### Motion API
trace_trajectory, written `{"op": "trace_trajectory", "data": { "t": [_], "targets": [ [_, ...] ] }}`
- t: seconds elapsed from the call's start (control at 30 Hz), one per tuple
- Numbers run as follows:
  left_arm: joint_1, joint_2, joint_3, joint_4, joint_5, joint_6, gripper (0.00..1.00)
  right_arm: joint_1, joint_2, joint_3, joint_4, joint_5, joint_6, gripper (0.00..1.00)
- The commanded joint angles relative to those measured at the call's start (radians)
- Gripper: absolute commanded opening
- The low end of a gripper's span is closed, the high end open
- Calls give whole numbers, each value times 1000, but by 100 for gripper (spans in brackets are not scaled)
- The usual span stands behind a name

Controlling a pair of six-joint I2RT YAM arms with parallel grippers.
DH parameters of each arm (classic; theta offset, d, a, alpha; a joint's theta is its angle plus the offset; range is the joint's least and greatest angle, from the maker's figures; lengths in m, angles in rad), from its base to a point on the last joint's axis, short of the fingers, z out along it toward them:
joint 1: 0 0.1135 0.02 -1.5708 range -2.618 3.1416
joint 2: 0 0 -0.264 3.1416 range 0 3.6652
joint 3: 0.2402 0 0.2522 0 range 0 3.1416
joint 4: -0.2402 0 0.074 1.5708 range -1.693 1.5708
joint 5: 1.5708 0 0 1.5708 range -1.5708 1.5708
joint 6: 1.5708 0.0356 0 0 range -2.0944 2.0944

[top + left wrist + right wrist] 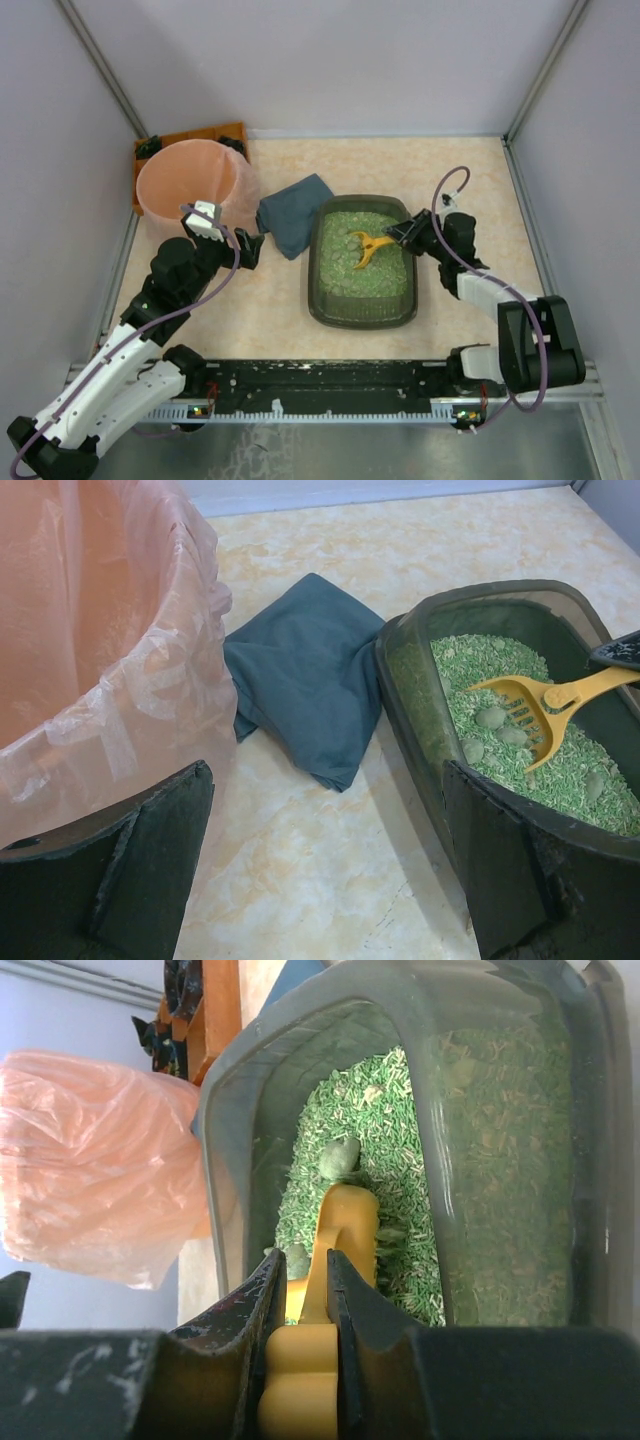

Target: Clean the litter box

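The litter box [318, 300] is a dark grey-green tray of green granules at the table's middle; it also shows in the left wrist view [405, 680] and the right wrist view [230, 1110]. My right gripper [408, 236] is shut on the handle of a yellow slotted scoop [366, 245], whose head lies in the granules. In the left wrist view grey-green clumps lie in the granules at the scoop. In the right wrist view the fingers [262, 1310] clamp the scoop handle [320, 1270]. My left gripper [250, 247] is open and empty between the pink bucket and the litter box.
A round pink bucket [187, 185] lined with a plastic bag stands at the back left, in front of an orange-brown compartment tray [200, 135]. A folded dark blue cloth [292, 213] lies between bucket and litter box. Walls enclose the table on three sides.
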Motion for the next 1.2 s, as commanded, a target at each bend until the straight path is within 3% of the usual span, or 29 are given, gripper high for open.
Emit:
{"op": "trace_trajectory", "data": {
  "t": [0.0, 0.53, 0.7, 0.87, 0.97, 1.03, 1.17],
  "targets": [
    [6, -2, 3, 30, 7, -1, 100, -36, -113, 4, -7, -127, 62, 0],
    [9, -5, 1, 29, 4, -1, 100, -337, -199, -114, 152, -389, 161, 0],
    [11, 3, 1, 32, 7, -1, 100, -327, -192, -119, 265, -445, 226, 0],
    [13, 14, 4, 31, 19, -1, 100, -440, -221, -131, 191, -437, 198, 0],
    [16, 14, 1, 35, 21, -2, 100, -343, -201, -123, 285, -441, 236, 0],
    [17, 20, 4, 33, 25, -1, 100, -337, -201, -109, 240, -454, 193, 0],
    [18, 15, 2, 29, 20, -4, 100, -455, -219, -140, 184, -438, 181, 0]
  ]
}}
